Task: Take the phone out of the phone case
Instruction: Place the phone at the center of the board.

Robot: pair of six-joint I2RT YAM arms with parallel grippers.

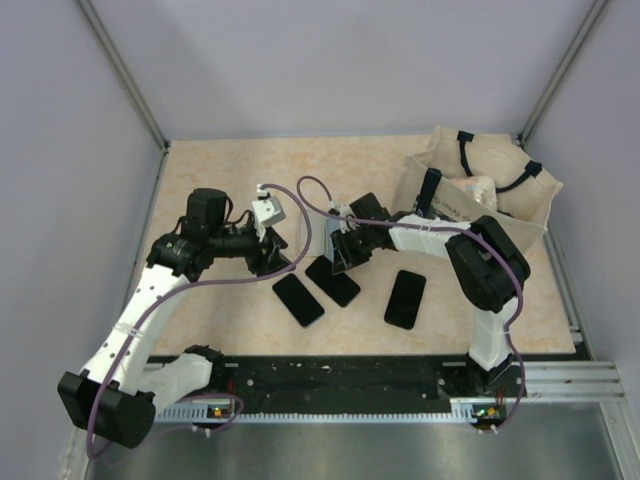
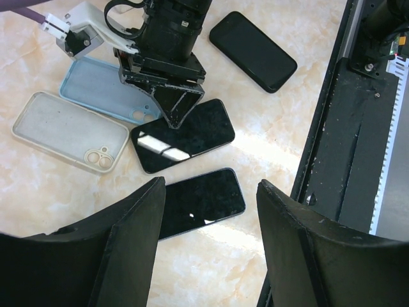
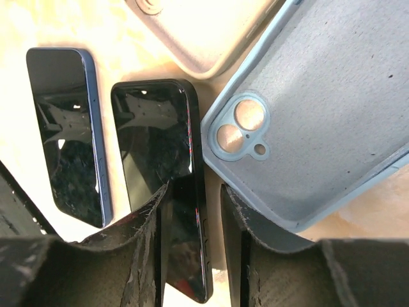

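Right, right gripper (image 3: 195, 190) jaws stand narrowly apart astride the middle phone (image 3: 156, 141) edge, beside the blue case (image 3: 319, 115); I'd pinch gently and squarely, left gripper (image 2: 211, 184) hovering, jaws wide

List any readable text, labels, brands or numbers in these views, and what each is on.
No text can be read in any view.
Bag: dark marks on its front, too small and blurred to read.
Phones: dark screens, reflections only, no marks.
White case: plain, no brand showing.
Blue case: plain, no brand showing.
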